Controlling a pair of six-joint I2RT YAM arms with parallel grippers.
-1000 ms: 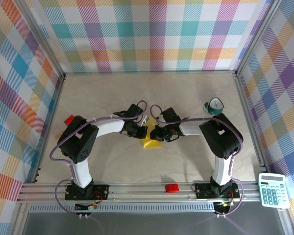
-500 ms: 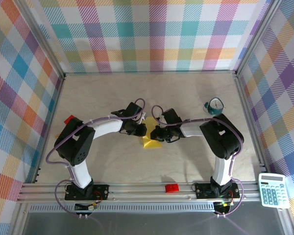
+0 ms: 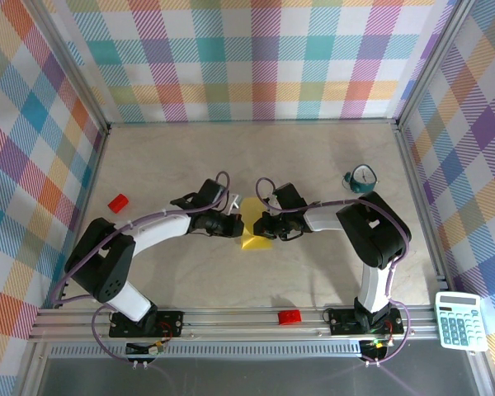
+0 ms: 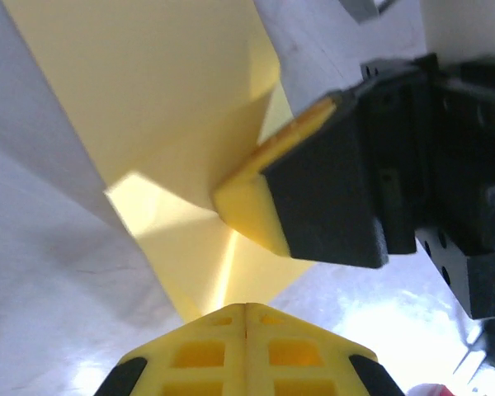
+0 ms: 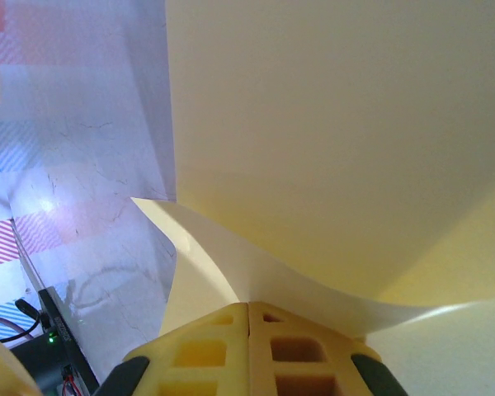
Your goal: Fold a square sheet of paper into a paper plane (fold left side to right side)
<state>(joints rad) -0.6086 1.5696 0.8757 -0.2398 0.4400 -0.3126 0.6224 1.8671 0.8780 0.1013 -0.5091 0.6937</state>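
The yellow square sheet of paper lies partly folded in the middle of the table, with creases showing. My left gripper is shut, and its tips hover a little above the paper. My right gripper is also shut. Its fingertip rests on the sheet from the other side. In the right wrist view a raised flap curls up across the front of the shut tips. The flap is not pinched between them.
A red brick lies at the left and another sits on the front rail. A teal tape roll stands at the right and a calculator at the near right corner.
The left arm's elbow has swung out to the left and lower, uncovering the red brick. Its gripper stays at the paper's left side. The right arm and the paper have hardly moved.
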